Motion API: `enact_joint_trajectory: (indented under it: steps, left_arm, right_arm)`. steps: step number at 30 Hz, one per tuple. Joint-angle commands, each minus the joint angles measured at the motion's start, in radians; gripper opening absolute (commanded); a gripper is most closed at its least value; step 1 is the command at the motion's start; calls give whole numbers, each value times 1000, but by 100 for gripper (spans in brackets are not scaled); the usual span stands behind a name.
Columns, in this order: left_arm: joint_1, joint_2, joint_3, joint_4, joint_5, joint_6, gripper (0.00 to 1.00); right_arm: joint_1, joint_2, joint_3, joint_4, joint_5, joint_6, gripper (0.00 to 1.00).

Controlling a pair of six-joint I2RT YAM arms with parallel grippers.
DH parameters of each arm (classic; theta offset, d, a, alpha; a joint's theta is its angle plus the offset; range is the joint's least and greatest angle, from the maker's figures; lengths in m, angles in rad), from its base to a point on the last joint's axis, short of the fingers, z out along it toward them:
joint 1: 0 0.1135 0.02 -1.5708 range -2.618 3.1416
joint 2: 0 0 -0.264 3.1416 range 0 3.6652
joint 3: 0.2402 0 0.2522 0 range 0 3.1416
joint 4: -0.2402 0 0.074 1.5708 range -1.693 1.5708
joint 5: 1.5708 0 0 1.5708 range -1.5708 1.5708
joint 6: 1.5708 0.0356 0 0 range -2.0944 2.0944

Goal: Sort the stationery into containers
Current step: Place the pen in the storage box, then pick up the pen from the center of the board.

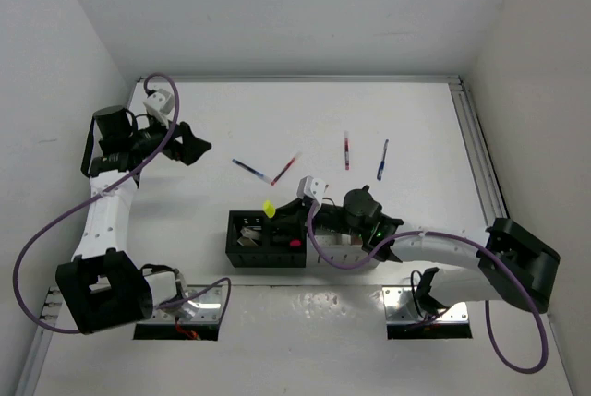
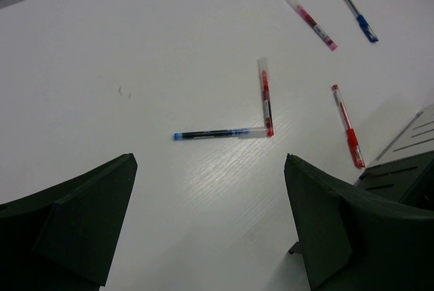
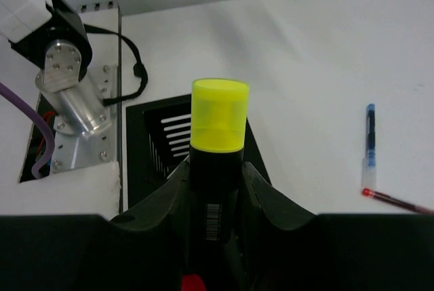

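Item 1, highlighter (image 3: 217,135), count one: black body, yellow cap. It is hanging just above the black bins (image 1: 249,241), over their far rim. Its long axis is running in line with the fingers, and the cap is pointing forward past the fingertips, away from the wrist.

Item 2, right pincer (image 3: 215,169): it is clenching the highlighter's black body from both sides.

Item 3, left pincer (image 2: 210,230): its fingers are standing released and wide apart with nothing between them. It is hovering over the surface (image 1: 277,110), well to the far left of the black bins.

Item 4, pens, count five in the left wrist view, all lying flat on the surface beyond the black bins' far side.
- Red pens (image 2: 265,98), count three.
- Blue pens (image 2: 357,13), count two.
- One red and one blue are meeting tip to tip in a V.
- The other three are lying apart, to the right of the V.

Item 5, black bins, count two, standing side by side. The right arm is hiding the bins to their right, so I cannot tell their number.
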Motion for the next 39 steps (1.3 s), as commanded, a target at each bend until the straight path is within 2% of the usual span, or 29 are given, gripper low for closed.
enact_joint_trajectory:
  steps: [1, 4, 5, 6, 9, 12, 13, 15, 16, 17, 19, 22, 23, 25, 28, 34, 39]
  left_arm:
    - [-20, -26, -16, 49, 7, -10, 97]
    - [-25, -26, -13, 36, -24, 17, 97]
    - [-31, -17, -2, 20, -40, 28, 97]
    - [-31, -8, 7, 4, -53, 68, 97]
    - [-54, 61, 90, -126, -79, 207, 97]
    - [-79, 136, 166, -220, -134, 297, 96]
    - [-80, 158, 170, -234, -134, 320, 96]
    - [-108, 188, 206, -281, -140, 477, 96]
    - [-140, 240, 232, -383, -140, 557, 96]
    - [-158, 271, 269, -462, -139, 749, 95]
    - [-218, 399, 396, -639, -148, 946, 92]
    - [-291, 587, 591, -807, -189, 1094, 85]
    - [-310, 628, 638, -830, -220, 1111, 81]
    - [-348, 737, 752, -864, -251, 1153, 73]
    - [-394, 840, 867, -866, -293, 1186, 67]
    - [-473, 1009, 981, -923, -395, 1306, 63]
    - [-510, 1055, 976, -945, -465, 1397, 61]
  right_arm:
    - [14, 45, -2, 159, -24, 38, 18]
    - [17, 53, -5, 157, -25, 42, 31]
    - [14, 50, -10, 157, -19, 34, 46]
    - [17, 36, -13, 150, -11, 26, 51]
    - [13, 10, 1, 110, 38, -6, 60]
    - [-15, -42, 61, -38, 58, -21, 67]
    - [-21, -55, 94, -71, 62, -29, 68]
    - [-52, -73, 152, -169, 88, -47, 66]
    - [-74, -90, 173, -204, 102, -50, 65]
    - [-93, -96, 194, -240, 128, -52, 61]
    - [-154, -99, 280, -393, 156, -55, 57]
    - [-260, -81, 393, -611, 176, -31, 50]
    - [-291, -73, 420, -716, 176, -21, 48]
    - [-392, -47, 498, -796, 162, 35, 44]
    - [-518, -21, 565, -983, 134, 109, 43]
    - [-710, 5, 613, -1105, 45, 227, 48]
    - [-803, 14, 639, -1156, 12, 216, 52]
